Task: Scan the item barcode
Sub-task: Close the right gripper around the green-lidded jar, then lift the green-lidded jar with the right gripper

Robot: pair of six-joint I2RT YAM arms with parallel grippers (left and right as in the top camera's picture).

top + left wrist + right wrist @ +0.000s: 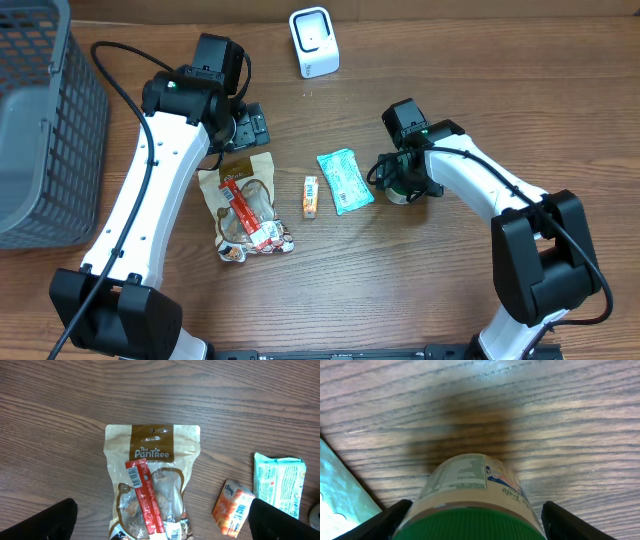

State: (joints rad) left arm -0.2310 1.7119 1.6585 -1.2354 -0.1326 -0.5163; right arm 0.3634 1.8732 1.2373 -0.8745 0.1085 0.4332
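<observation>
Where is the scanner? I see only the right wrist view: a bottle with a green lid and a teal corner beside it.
Observer: The white scanner stands at the far edge of the table, beyond all the items.
Operator: Which items lie between the two arms?
Observer: Next to the bottle lies a teal packet, then a small orange pack, then a brown snack pouch.
Operator: And what does the left arm do?
Observer: The left end effector hovers open above the pouch and holds nothing.
</observation>
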